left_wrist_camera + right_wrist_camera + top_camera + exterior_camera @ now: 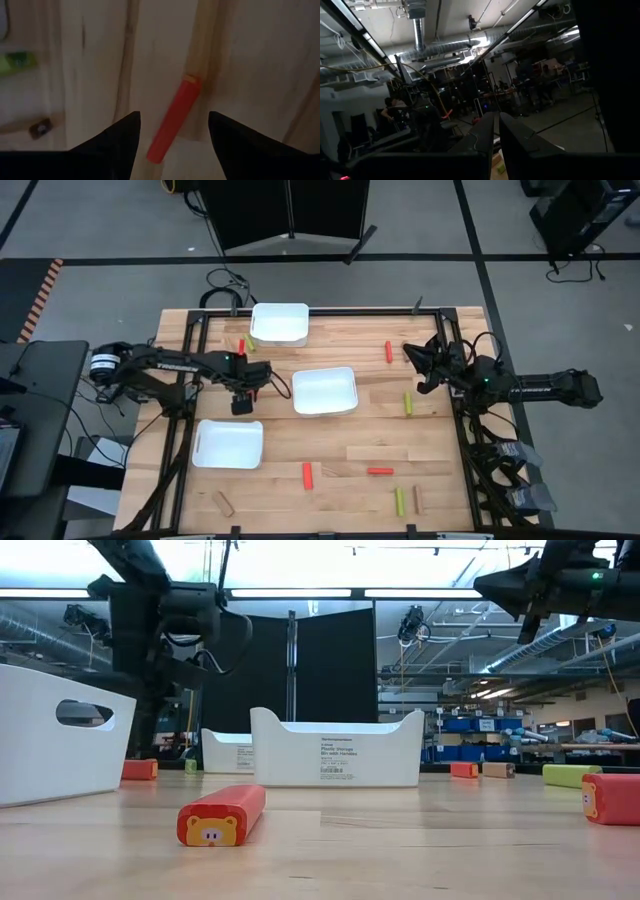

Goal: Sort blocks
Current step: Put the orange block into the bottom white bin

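The left pincer (172, 137) hangs open above a short red stick-shaped wooden block (175, 119) lying on the pale wooden table (250, 60), between its dark fingers (117, 142). The block's long axis runs slantwise between them. The right pincer (412, 352) is closed, raised at the table's right side.

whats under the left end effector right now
A red block lies on the wooden table below the open left end effector, between its fingers. Its near end is in view from the wrist; from above, the arm covers it.

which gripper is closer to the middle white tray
Left. The left gripper hangs open just off the middle tray's left side; the right gripper, shut, sits farther off toward the table's right edge.
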